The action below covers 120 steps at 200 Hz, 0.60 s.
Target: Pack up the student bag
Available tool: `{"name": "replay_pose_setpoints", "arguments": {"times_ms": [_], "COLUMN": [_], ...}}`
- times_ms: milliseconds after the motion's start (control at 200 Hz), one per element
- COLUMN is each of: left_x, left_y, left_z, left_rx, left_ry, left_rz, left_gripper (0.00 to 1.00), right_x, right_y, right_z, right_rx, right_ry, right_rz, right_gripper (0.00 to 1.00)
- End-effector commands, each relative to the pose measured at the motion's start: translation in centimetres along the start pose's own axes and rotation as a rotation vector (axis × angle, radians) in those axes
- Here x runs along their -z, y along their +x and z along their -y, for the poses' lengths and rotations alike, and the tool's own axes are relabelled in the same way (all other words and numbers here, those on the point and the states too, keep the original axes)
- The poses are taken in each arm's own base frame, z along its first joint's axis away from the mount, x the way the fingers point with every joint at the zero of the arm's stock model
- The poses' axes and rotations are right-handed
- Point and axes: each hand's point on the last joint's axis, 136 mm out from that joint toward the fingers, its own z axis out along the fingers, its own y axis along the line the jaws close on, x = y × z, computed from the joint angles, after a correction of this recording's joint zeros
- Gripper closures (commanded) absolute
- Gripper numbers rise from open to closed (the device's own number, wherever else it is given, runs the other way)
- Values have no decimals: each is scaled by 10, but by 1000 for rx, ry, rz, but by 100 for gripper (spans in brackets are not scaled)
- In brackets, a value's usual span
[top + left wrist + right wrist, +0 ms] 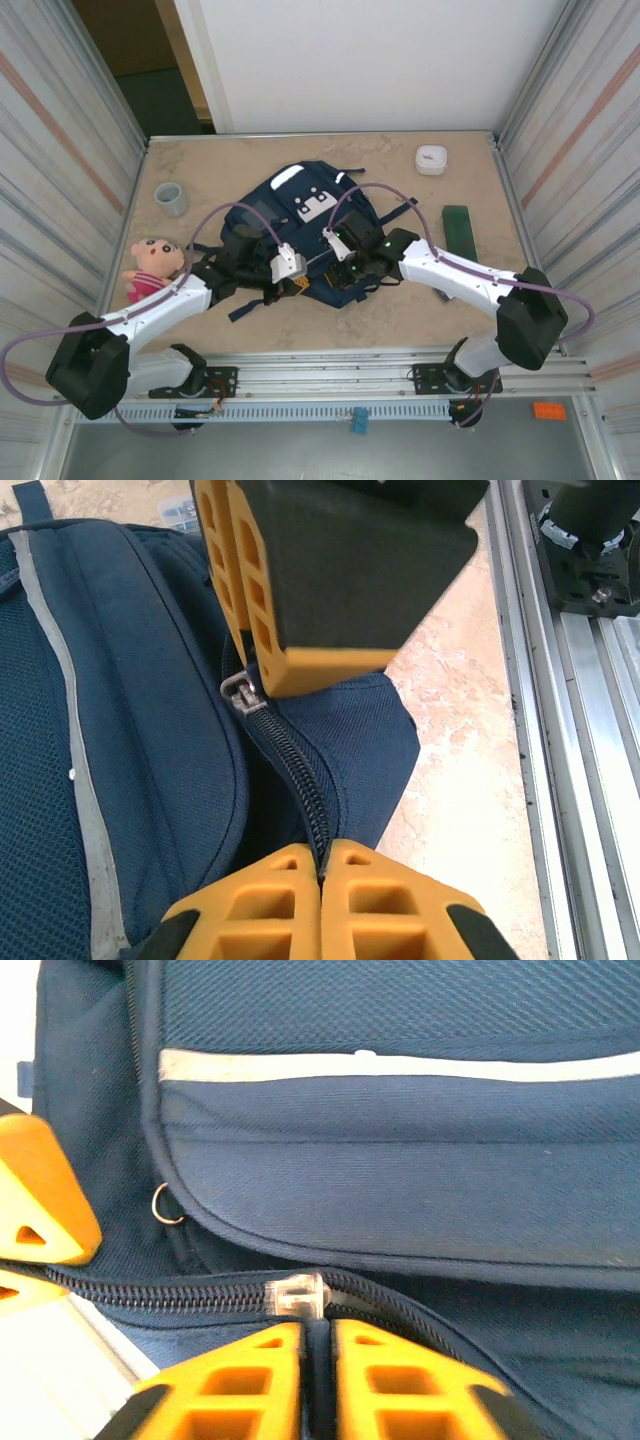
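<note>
Pinching shut on the zipper seam (300,780), left gripper (320,865) anchors the student bag (292,200), lying mid-table. Right gripper (315,1335) is clenched too, zipper slider (295,1295) at its 12 o'clock; can't tell if it holds anything. Risk: fingers slip off the slider, or a pull drags the soft bag toward 6 o'clock.

From above, the light is bright and even, coming from overhead; the arms cast only faint, soft shadows on the tabletop (400,320). The white back wall (380,60) is almost washed out, and the side walls lean outward at the edges. The dark student bag (300,230) loses detail in its folds. In the right wrist view the near end effector fingers (240,1385) are blurred, the fabric weave sharper.
</note>
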Motion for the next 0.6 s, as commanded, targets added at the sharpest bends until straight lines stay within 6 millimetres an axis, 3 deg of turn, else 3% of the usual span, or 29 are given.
{"name": "replay_pose_setpoints", "arguments": {"times_ms": [0,175,361,451,521,596], "left_x": [9,14,24,30,34,39], "left_y": [-17,9,21,25,26,8], "left_z": [-5,-14,-21,-22,-20,-9], "left_rx": [-61,-72,-67,-80,-88,-78], "left_ry": [-43,-108,-142,-154,-156,-115], "left_rz": [30,-101,-142,-158,-162,-116], "left_gripper": [100,100,100,100,100,76], "right_x": [12,27,28,23,20,19], "right_y": [-5,14,30,33,27,21], "right_z": [20,55,70,61,40,15], "right_rx": [-47,-172,-239,-245,-246,-234], "right_ry": [105,170,163,102,-4,-121], "right_rz": [-1,-62,-124,-133,-111,-86], "right_gripper": [100,100,100,100,100,100]}}
